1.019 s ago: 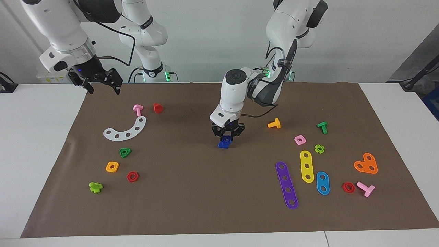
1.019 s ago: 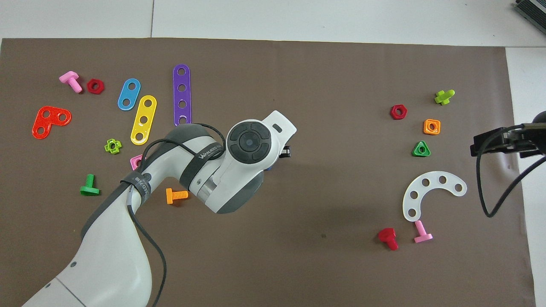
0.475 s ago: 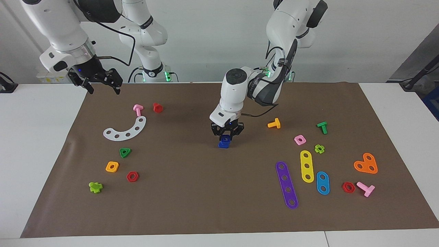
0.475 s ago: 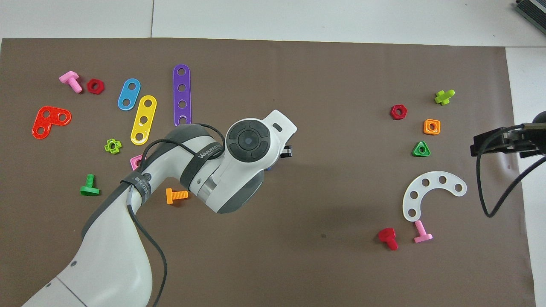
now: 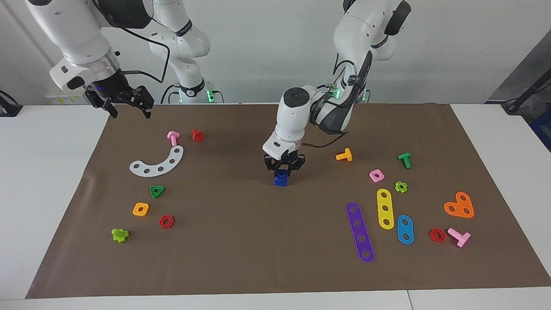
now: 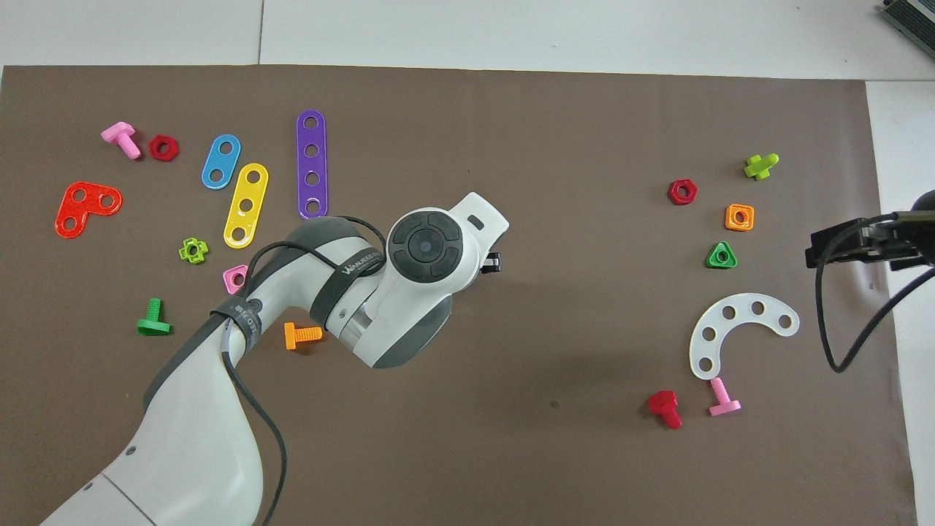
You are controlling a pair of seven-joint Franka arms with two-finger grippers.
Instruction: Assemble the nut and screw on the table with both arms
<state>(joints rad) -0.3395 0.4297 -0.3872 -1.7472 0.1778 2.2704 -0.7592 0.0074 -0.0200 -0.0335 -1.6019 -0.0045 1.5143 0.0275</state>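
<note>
Both my arms wear glossy white shells with dark grey joint bands and round grey caps — the left arm (image 5: 297, 116) has a ringed disc on its wrist and lettering on a black strap. Black cables loop along each one, the right arm (image 5: 82, 47) showing a bright metal collar above its black gripper. Green lights glow at the bases.

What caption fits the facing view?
Left gripper pinches the blue nut over the screw; right gripper waits.

Dark blue nut (image 5: 281, 174) over dark blue screw (image 5: 280, 182); brown mat (image 5: 258, 241); white bench (image 5: 38, 172); black left claw (image 5: 283, 170).
</note>
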